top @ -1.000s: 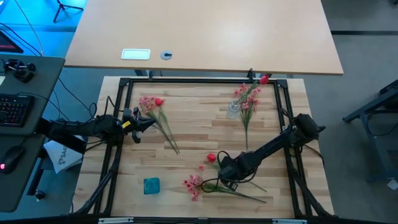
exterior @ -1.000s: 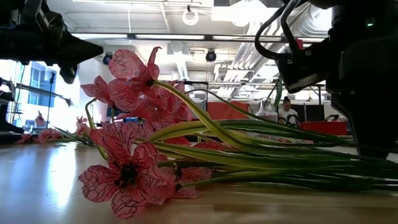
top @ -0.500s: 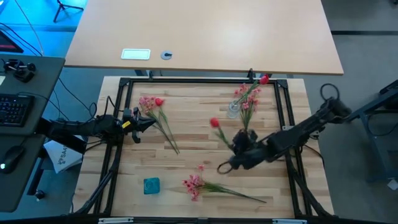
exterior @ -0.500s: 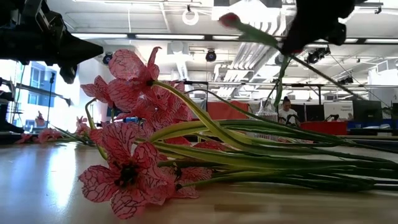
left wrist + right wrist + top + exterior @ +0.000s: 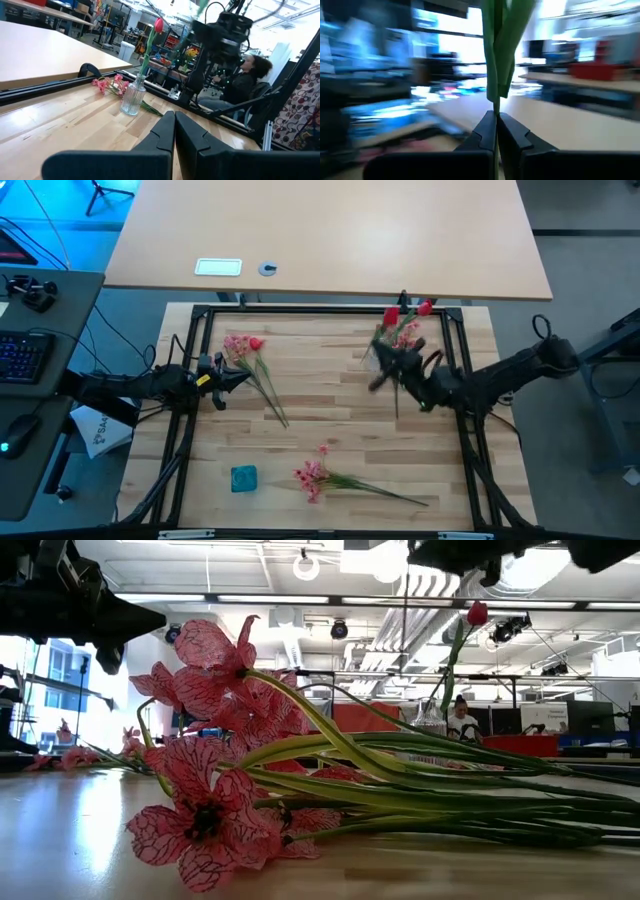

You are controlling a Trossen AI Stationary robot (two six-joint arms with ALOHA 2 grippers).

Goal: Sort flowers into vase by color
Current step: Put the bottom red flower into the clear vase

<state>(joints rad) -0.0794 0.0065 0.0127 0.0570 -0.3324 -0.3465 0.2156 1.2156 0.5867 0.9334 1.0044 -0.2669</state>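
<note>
Right tool (image 5: 385, 360) clamps a red flower (image 5: 498, 55) (stem upright) above the vase (image 5: 377, 356); left tool (image 5: 240, 375), fingers together, waits near pink flowers (image 5: 240, 348).

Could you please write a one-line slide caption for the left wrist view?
Left gripper waits shut as the right arm carries a red-bud flower above the glass vase.

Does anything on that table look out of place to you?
Yes: a pink spray lies flat beside the glass vase instead of standing in it. The right hand, near the vase, grips a red flower.
</note>
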